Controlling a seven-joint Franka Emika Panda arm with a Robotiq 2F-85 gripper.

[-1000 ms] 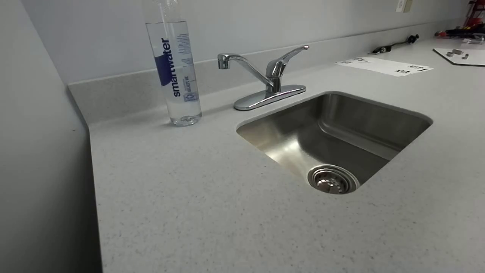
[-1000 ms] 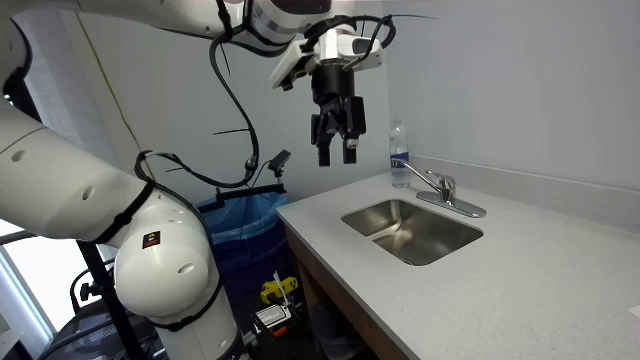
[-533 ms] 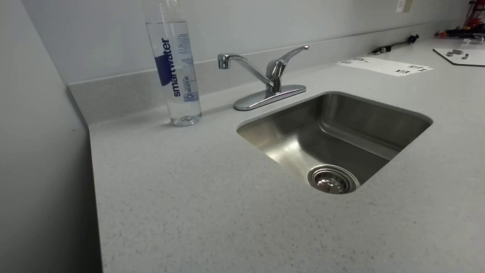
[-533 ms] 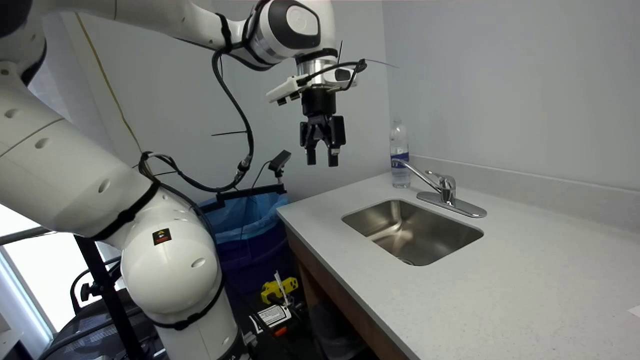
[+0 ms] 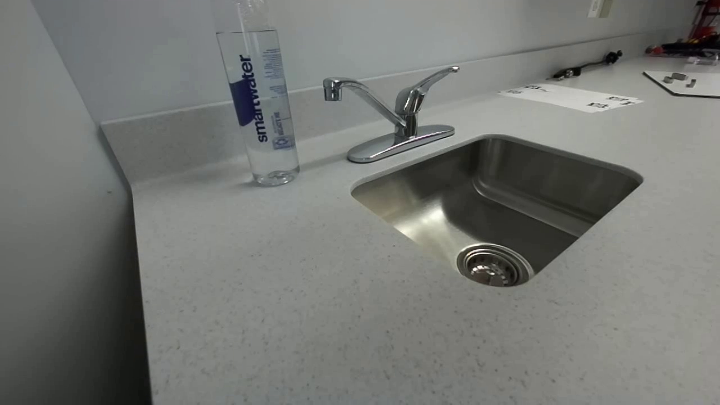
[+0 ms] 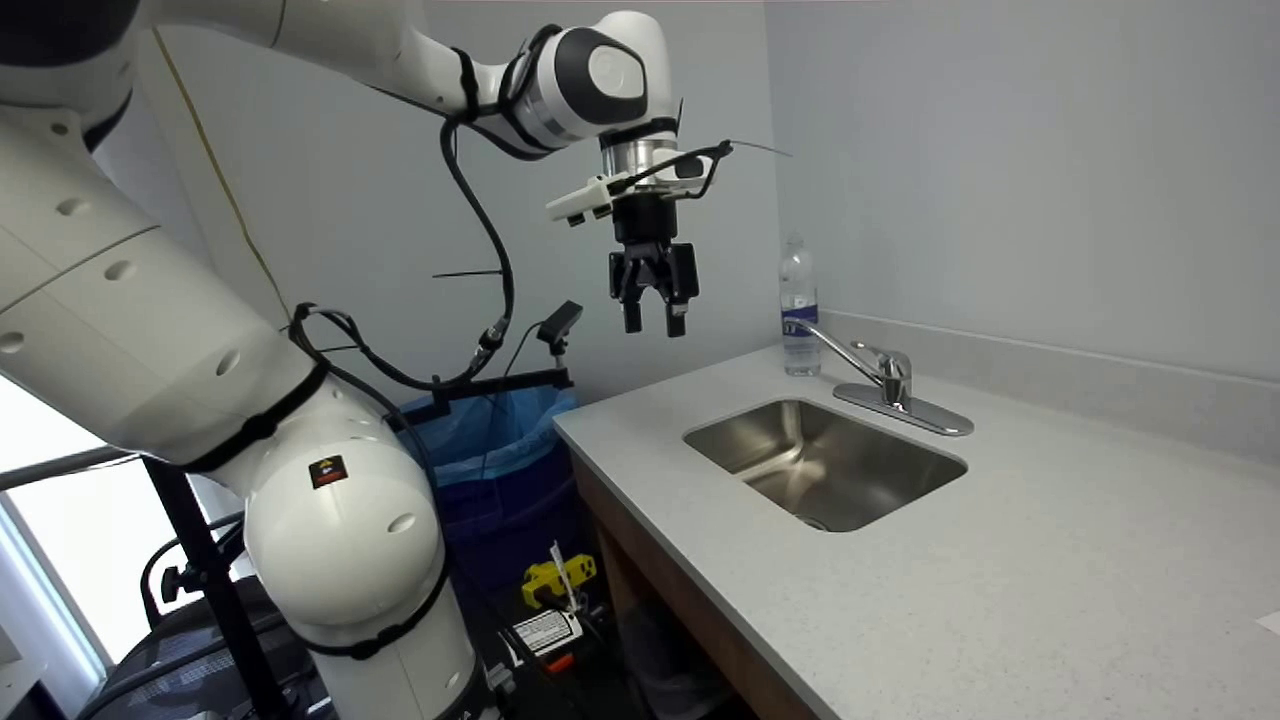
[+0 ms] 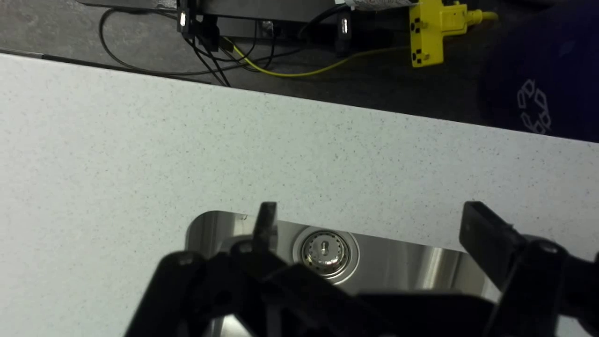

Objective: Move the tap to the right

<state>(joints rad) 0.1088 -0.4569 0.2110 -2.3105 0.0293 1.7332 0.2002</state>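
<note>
The tap (image 5: 410, 107) is a shiny chrome faucet on an oval base plate behind the sink. Its slim spout points toward the bottle, left in an exterior view; it also shows in an exterior view (image 6: 895, 380) with the arm. The tap is out of view in the wrist view. My gripper (image 6: 654, 320) hangs fingers-down in the air, left of the tap and higher than the counter, apart from everything. In the wrist view the gripper (image 7: 367, 220) has its black fingers spread wide with nothing between them, over the sink's front edge.
The steel sink (image 5: 529, 197) with a drain strainer (image 7: 326, 252) is in front of the tap. A tall clear water bottle (image 5: 263, 107) stands beside the spout end. Walls rise behind the counter (image 6: 1000, 560). A blue-lined bin (image 6: 490, 430) stands off the counter's left edge.
My gripper has shifted slightly left and farther from the camera in an exterior view, then a little back right. The fingers stay spread. The tap and bottle have not moved.
</note>
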